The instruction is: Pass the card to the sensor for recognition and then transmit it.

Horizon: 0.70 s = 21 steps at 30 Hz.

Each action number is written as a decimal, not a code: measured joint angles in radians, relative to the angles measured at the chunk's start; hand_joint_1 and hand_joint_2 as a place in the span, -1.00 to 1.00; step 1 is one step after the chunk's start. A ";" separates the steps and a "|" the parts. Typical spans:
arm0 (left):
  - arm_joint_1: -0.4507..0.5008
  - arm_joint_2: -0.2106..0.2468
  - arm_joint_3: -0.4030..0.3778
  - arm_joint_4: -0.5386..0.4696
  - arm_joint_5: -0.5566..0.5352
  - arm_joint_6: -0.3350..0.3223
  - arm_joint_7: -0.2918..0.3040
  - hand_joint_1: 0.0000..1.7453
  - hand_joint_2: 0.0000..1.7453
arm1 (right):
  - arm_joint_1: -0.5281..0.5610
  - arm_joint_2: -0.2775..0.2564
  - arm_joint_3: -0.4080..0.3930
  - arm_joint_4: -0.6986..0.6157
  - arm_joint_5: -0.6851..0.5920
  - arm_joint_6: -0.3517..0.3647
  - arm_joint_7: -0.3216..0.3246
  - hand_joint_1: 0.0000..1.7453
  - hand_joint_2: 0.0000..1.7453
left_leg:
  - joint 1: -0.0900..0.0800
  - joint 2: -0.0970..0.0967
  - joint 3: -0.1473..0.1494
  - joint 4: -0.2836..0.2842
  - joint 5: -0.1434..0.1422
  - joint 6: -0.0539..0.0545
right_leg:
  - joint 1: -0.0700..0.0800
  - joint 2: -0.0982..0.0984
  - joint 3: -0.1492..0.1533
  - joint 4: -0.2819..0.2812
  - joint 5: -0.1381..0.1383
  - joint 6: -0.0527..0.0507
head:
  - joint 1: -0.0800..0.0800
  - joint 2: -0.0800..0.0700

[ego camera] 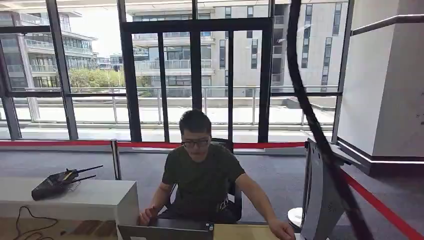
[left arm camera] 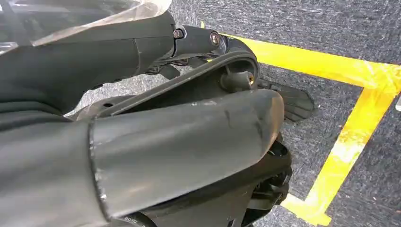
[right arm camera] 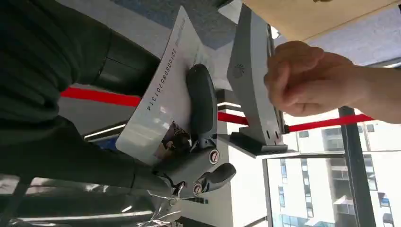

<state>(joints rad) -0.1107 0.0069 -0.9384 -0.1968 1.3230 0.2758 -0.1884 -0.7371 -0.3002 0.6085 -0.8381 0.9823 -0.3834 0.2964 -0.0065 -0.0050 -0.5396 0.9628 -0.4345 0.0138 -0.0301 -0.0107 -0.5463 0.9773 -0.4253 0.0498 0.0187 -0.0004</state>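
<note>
Card: one flat white plastic card (right arm camera: 165,94) with a printed number along one edge and a small picture on its face sits pinched in the right hand (right arm camera: 189,142), a dark finger (right arm camera: 201,101) pressed across its face, so its broad side is turned toward the grey upright sensor stand (right arm camera: 253,90), near it but not touching. That orientation, I judge, is for the reading step, with handing over yet to come. A person in a dark green T-shirt (ego camera: 202,175) sits behind the wooden desk (ego camera: 245,232), and one of the person's hands (right arm camera: 307,78) hovers just beside the sensor, probably to receive the card. The left hand (left arm camera: 189,142) hangs over grey carpet marked with yellow tape (left arm camera: 350,137); whether its fingers are curled or spread I cannot tell. One black router (ego camera: 57,182) rests on the white counter (ego camera: 90,200).
</note>
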 joint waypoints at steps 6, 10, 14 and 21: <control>0.001 0.000 0.000 0.000 0.002 0.000 0.003 -1.00 -1.00 | 0.049 -0.035 -0.008 0.008 -0.002 -0.003 0.006 1.00 1.00 | 0.000 0.000 0.000 0.000 0.000 0.000 | 0.000 0.000 0.000 0.000 0.000 0.000 | 0.000 0.000; 0.001 0.002 0.000 0.000 0.002 -0.001 0.008 -1.00 -1.00 | 0.079 -0.051 -0.016 0.018 -0.014 -0.008 0.004 1.00 1.00 | 0.000 0.000 0.000 0.000 0.000 0.000 | 0.000 0.000 0.000 0.000 0.000 0.000 | -0.001 0.000; 0.001 0.002 0.000 0.000 0.002 -0.002 0.008 -1.00 -1.00 | 0.102 -0.058 -0.026 0.030 -0.015 -0.013 -0.007 1.00 1.00 | 0.000 0.000 0.000 0.000 0.000 0.000 | 0.000 0.000 0.000 0.000 0.000 0.000 | -0.001 0.000; 0.001 0.003 0.000 0.000 0.002 0.000 0.008 -1.00 -1.00 | 0.116 -0.052 -0.027 0.059 -0.011 -0.025 -0.035 1.00 1.00 | 0.000 0.000 0.000 0.000 0.000 0.000 | 0.000 0.000 0.000 0.000 0.000 0.000 | 0.000 0.000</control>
<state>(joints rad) -0.1098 0.0095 -0.9384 -0.1968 1.3249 0.2762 -0.1804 -0.6208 -0.3521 0.5818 -0.7790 0.9712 -0.4086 0.2613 -0.0065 -0.0047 -0.5400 0.9627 -0.4349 0.0141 -0.0301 -0.0104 -0.5463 0.9772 -0.4253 0.0497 0.0183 -0.0004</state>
